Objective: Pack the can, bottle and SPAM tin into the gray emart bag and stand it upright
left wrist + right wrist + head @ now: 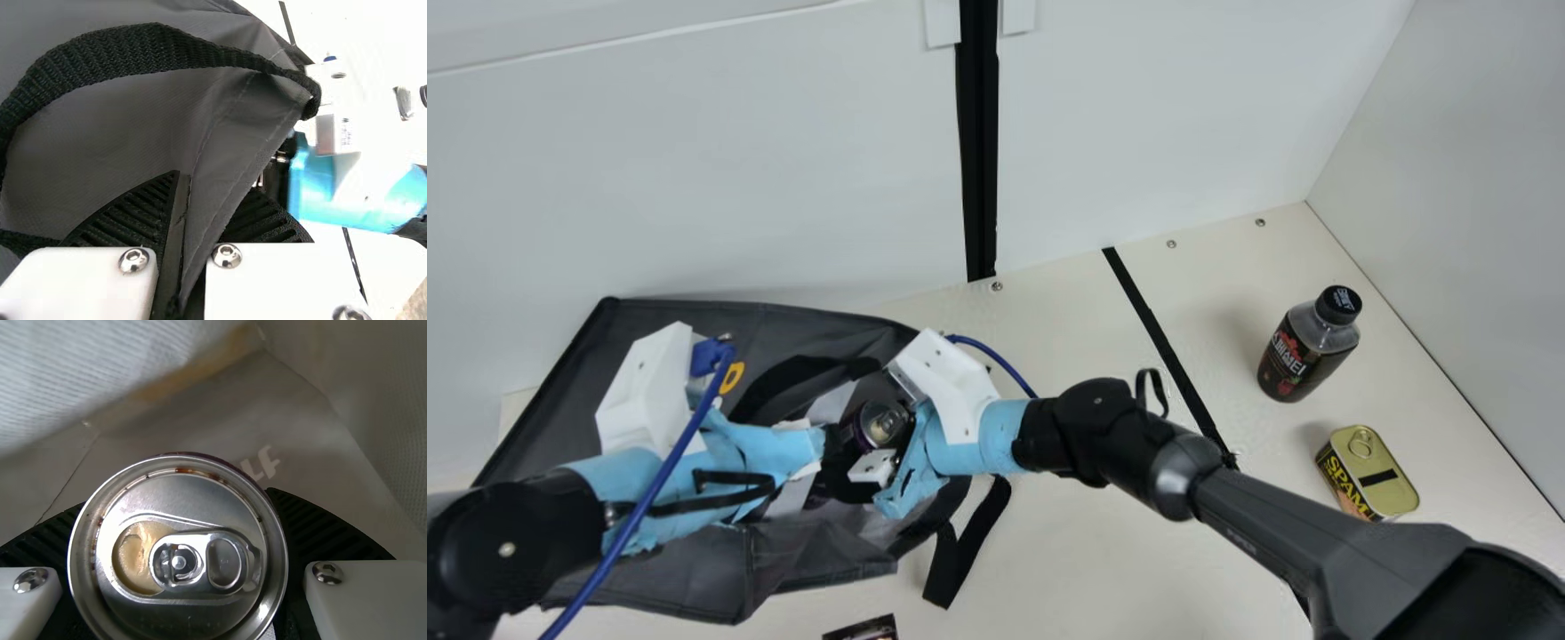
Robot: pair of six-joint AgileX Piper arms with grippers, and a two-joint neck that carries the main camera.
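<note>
In right pincer point(863, 442), can point(880, 425), lid point(180, 613) and long axis toward wrist point(978, 436)

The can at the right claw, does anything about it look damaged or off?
Yes: the round, silver-topped metal can has rust-brown marks inside its rim, and a beige patch by the silver pull tab, where bare metal would be expected. It may be open already.

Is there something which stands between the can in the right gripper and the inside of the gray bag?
Nothing visible does: the can, in the right gripper, is within the mouth of the bag, with pale lining beyond it.
</note>
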